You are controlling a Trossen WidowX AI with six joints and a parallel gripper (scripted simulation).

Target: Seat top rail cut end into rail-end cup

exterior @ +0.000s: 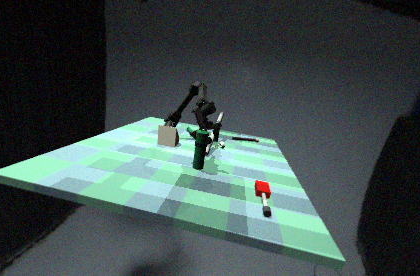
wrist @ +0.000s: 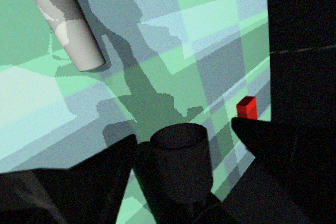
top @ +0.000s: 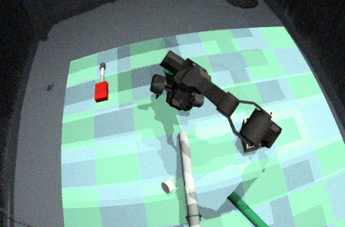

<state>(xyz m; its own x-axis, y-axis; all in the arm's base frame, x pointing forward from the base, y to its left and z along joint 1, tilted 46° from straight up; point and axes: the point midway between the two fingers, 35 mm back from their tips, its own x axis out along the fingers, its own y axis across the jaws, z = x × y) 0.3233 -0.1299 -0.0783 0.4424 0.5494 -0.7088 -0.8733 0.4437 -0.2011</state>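
Wrist view: the gripper point(top: 184, 99) point(exterior: 210, 127) point(wrist: 183, 130) stands wide, holding nothing; the rail-end cup point(wrist: 182, 162) lies between its fingertips, apart from the rail point(top: 187, 177) point(exterior: 220, 118) point(wrist: 75, 35).

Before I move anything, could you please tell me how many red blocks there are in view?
1: the red block lies toward the table's edge, away from the white rail.

The rail point(top: 186, 173) point(wrist: 76, 37) looks smooth and matt; toward eleven o'clock from its near end in the top view, the red block point(top: 101, 91) point(exterior: 262, 188) looks like smooth plastic
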